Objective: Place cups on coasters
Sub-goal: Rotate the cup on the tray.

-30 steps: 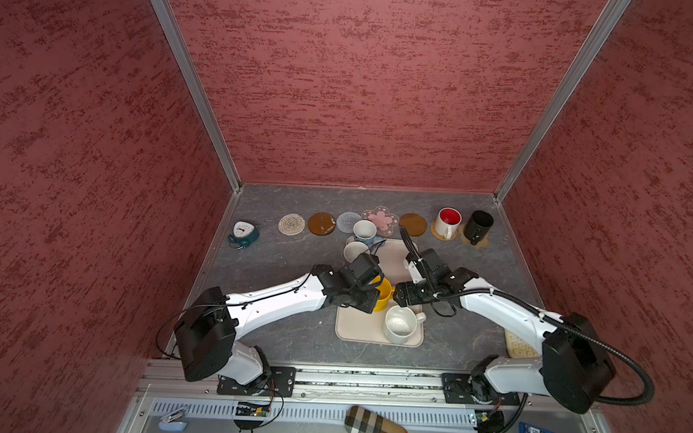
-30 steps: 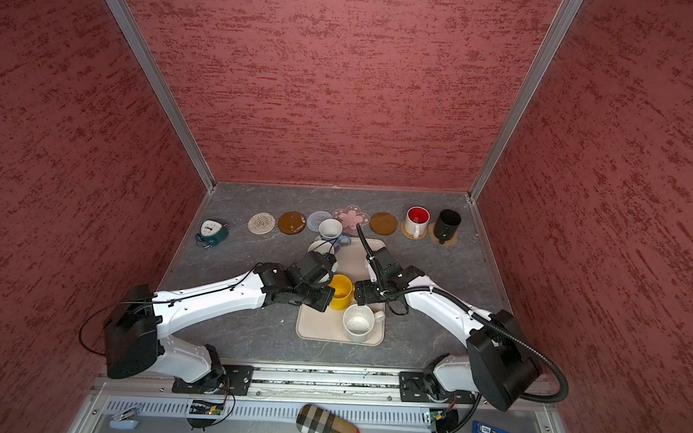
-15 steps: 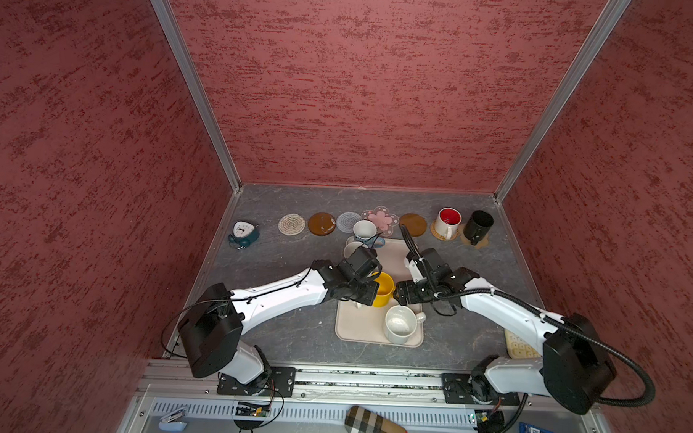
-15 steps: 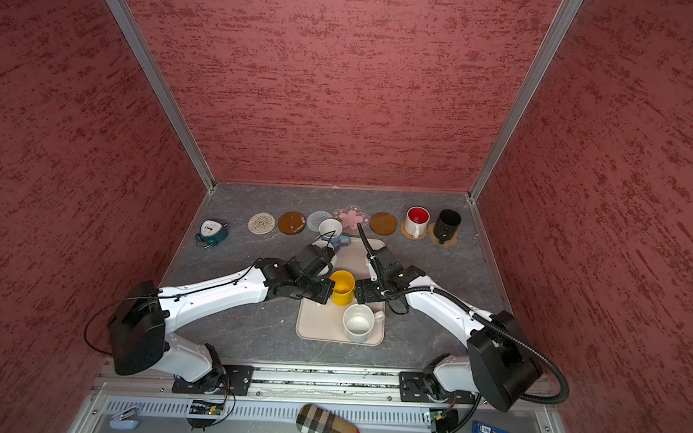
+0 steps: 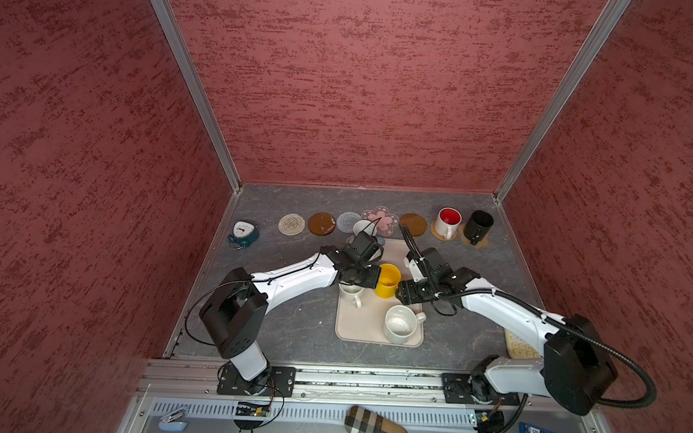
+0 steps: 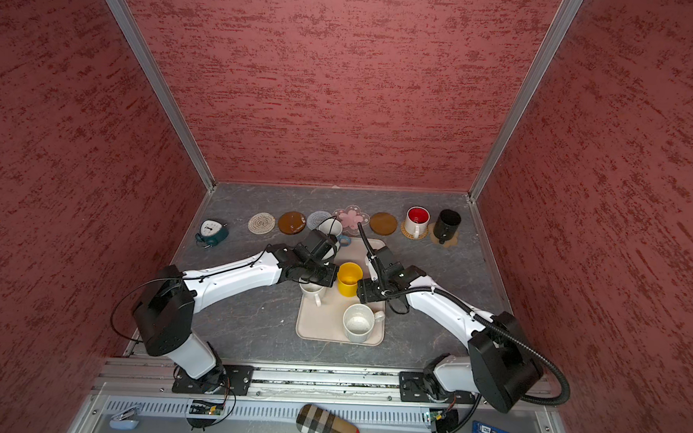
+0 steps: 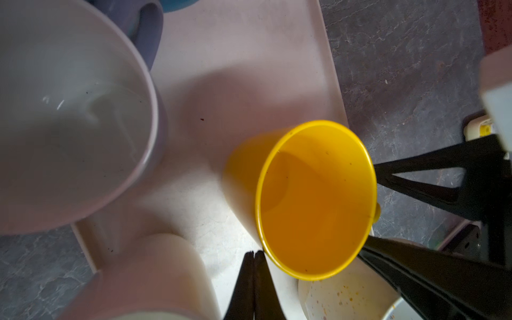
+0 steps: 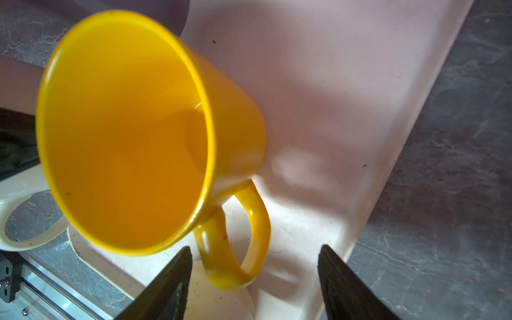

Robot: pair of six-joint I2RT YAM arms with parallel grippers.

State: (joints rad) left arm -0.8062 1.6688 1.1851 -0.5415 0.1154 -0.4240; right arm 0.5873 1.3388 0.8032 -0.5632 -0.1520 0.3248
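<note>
Yellow mug [image 5: 388, 281] upright on the tray [image 5: 356, 333], well short of the free brown coaster [image 5: 413, 225] at the back of the desk. The left pincer [image 7: 253, 253], jaws together and empty, has eased off the mug's rim. The right pincer [image 8: 255, 249] stands apart astride the handle, so a grasp seems imminent.

Red textured walls [image 5: 361, 87], aluminium corner posts [image 5: 193, 86], grey marbled floor [image 5: 289, 330], silver front rail [image 5: 371, 379].

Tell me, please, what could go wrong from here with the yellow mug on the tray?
The right pincer straddles only the handle of the yellow mug; such a grip might let the mug swing. The shut left pincer and a white mug sit beside it, so a lift could bump either.
</note>
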